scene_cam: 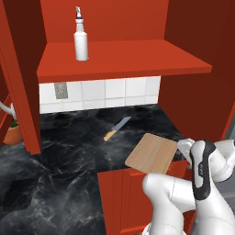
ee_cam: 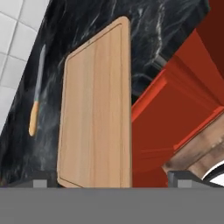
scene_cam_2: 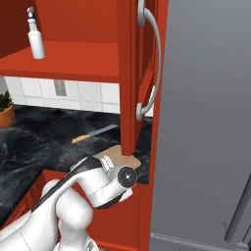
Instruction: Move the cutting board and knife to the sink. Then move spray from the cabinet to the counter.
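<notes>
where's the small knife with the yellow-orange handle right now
The small grey-bladed knife lies flat on the black marble counter, just beyond the light-tan wooden cutting board, apart from it.

Even, bright rendered light; soft shadows, slightly coarse.

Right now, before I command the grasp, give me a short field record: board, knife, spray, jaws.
board: flat light-tan wooden cutting board on the glossy black marble counter, near its front edge
knife: small grey-bladed, orange-handled knife lying on the counter beyond the board, apart from it
spray: slim white spray bottle upright on the red cabinet shelf
jaws: gripper open, holding nothing, aimed at the board
</notes>
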